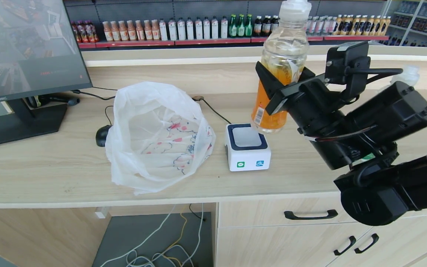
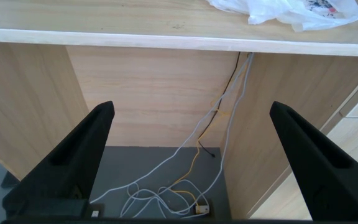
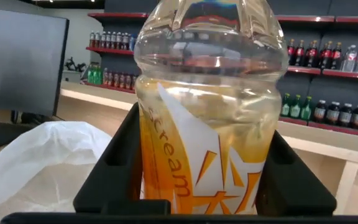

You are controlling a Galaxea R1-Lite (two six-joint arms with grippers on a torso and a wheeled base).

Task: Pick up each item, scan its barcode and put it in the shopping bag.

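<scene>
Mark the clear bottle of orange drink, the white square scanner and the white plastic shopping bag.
Clear bottle of orange drink (image 1: 272,118), head view, orange lower body.
White square scanner (image 1: 245,138), head view, top window.
White plastic shopping bag (image 1: 150,111), head view, upper wall.

Light wood counter (image 1: 310,174): monitor (image 1: 24,44) on black stand far L, mouse (image 1: 102,135) just beside bag (image 1: 158,137). Bag is white, mouth open, mid-counter. Scanner (image 1: 247,146) sits just R of bag, w/ cable (image 1: 213,109) running behind.
</scene>
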